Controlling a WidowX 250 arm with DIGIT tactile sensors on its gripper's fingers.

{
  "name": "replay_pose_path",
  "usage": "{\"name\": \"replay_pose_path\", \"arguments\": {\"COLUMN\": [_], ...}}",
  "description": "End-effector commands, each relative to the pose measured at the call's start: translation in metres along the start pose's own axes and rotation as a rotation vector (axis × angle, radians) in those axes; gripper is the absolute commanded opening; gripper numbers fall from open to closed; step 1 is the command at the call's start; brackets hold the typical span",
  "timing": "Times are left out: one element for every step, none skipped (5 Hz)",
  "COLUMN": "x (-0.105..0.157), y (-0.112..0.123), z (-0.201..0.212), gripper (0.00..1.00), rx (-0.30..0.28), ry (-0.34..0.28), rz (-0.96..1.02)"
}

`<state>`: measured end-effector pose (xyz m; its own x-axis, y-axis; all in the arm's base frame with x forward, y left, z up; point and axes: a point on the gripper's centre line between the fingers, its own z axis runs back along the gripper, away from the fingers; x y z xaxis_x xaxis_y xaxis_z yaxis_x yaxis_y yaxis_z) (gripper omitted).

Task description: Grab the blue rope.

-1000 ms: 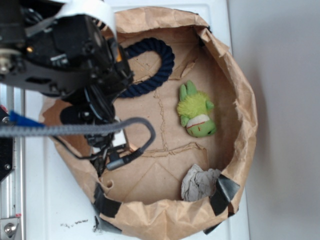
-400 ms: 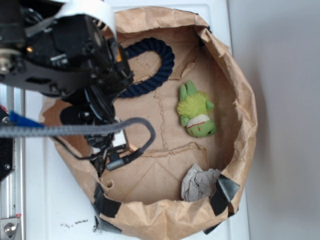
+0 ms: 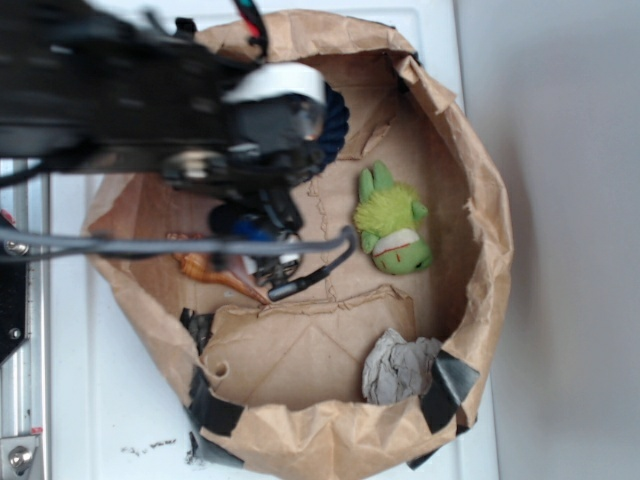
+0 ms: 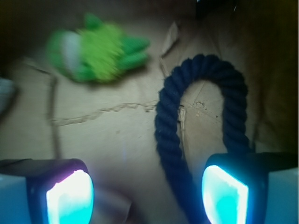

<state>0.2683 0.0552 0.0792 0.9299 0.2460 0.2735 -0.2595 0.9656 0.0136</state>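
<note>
The blue rope (image 4: 168,121) lies in a U-shaped loop on the brown paper floor, thick, dark navy and twisted. My gripper (image 4: 147,186) hangs open just above it. One strand of the loop runs down between the glowing pads, close to the right pad (image 4: 224,193). The other strand passes behind that finger. The left pad (image 4: 70,196) is well clear of the rope. In the exterior view my black arm (image 3: 200,110) covers nearly all of the rope; only a short navy bend (image 3: 338,115) shows at its right edge.
Everything sits inside a low brown paper bag with a rolled rim (image 3: 490,230). A green plush toy (image 3: 392,222) lies right of the arm. A crumpled grey paper ball (image 3: 400,365) rests near the front rim. An orange object (image 3: 205,272) lies under the arm's grey cable.
The arm has swung from the bag's left side to the right and toward the back, now covering most of the rope that was in plain view before.
</note>
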Motion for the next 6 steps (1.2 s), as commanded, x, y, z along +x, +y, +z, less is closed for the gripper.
{"name": "replay_pose_path", "arguments": {"x": [0.021,0.024,0.028,0.03,0.031,0.031], "y": [0.013,0.014,0.016,0.015,0.017,0.018], "z": [-0.005,-0.014,-0.024,-0.023,-0.021,-0.023], "gripper": [1.0,1.0,0.0,0.0,0.0,0.0], "rx": [-0.046,-0.046,-0.04,-0.046,-0.067,-0.069], "ry": [-0.001,-0.009,-0.027,-0.051,-0.063,-0.066], "rz": [-0.012,-0.016,0.0,-0.002,-0.004,-0.013]}}
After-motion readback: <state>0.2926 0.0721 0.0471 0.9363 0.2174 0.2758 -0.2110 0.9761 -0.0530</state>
